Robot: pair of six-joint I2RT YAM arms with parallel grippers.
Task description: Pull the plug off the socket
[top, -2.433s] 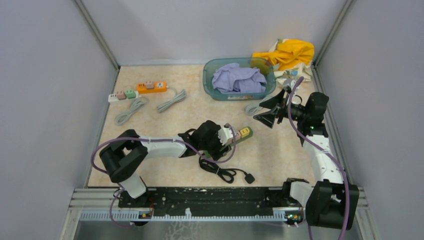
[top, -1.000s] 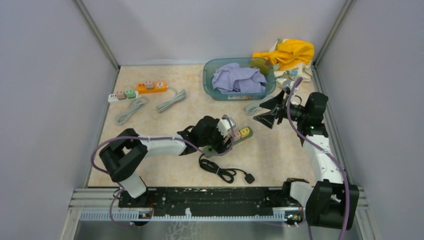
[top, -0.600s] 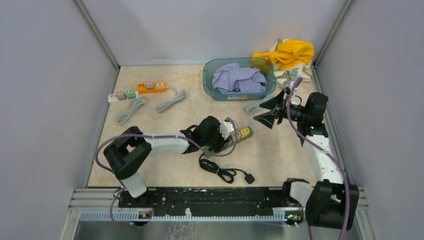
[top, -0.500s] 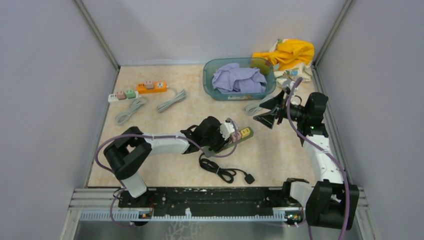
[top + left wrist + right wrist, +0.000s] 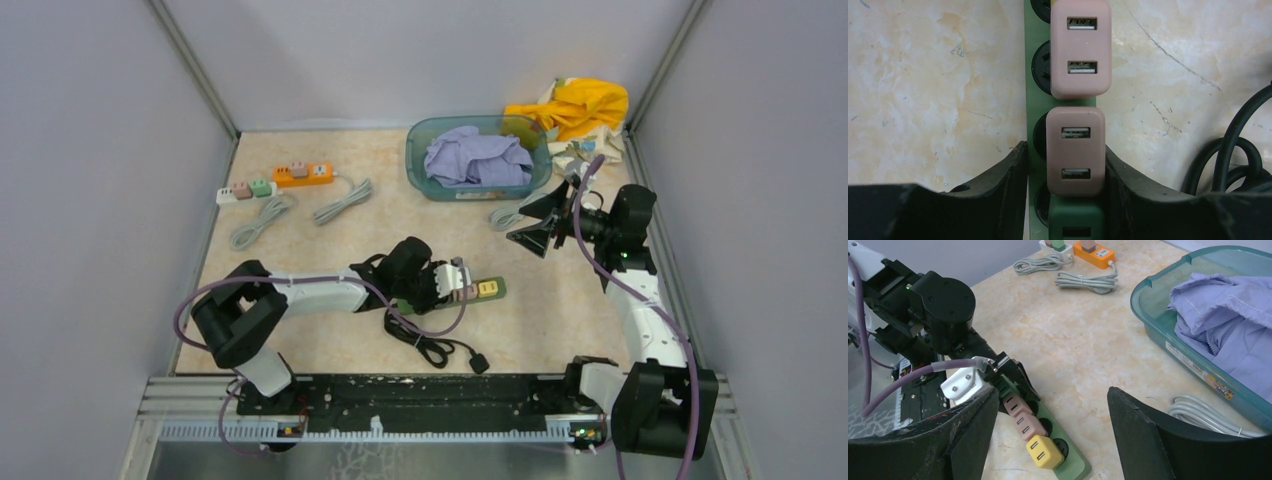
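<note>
The pink plug (image 5: 1075, 152) sits in the green power strip (image 5: 1034, 105) on the surface (image 5: 923, 90) — the left tool (image 5: 1064, 150) is clamped on it, fingers (image 5: 998, 185) at its 3 and 9 o'clock. The right tool (image 5: 1052, 394) hangs open, at the strip's 2 o'clock.

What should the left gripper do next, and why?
Probably open the left gripper around the nearer pink USB adapter: its fingers flank it, yet a sliver of green power strip shows between one finger and the adapter, which sits plugged in.
</note>
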